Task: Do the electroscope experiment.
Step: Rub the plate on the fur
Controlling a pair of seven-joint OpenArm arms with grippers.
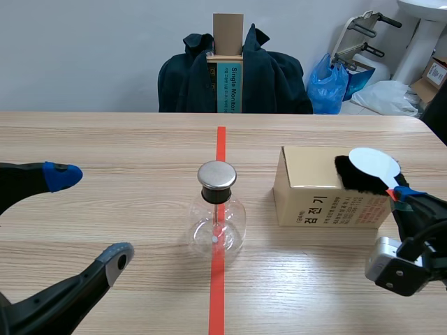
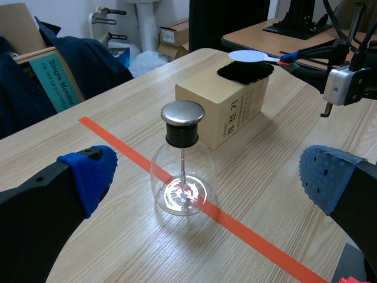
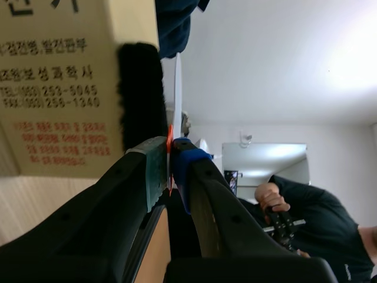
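Note:
The electroscope (image 1: 218, 216), a clear glass flask with a metal cap (image 1: 216, 176), stands on the red tape line at mid-table. Right of it is a tan cardboard box (image 1: 314, 188) with a black fur pad (image 1: 356, 176) on top. A white disc (image 1: 374, 165) on an orange-red handle is held flat just above the fur, and my right gripper (image 1: 404, 195) is shut on that handle (image 3: 169, 141). The right wrist view shows the disc (image 3: 177, 88) edge-on just clear of the fur (image 3: 141, 88). My left gripper (image 1: 91, 216) stands wide open left of the flask (image 2: 182, 177), its blue pads (image 2: 91, 168) well apart from the glass.
Behind the table's far edge, a chair draped with a dark jacket (image 1: 279, 77) holds a cardboard box (image 1: 228, 42). A blue bag (image 1: 328, 84) sits at the back right. A person in dark clothing (image 3: 318, 218) shows in the background of the right wrist view.

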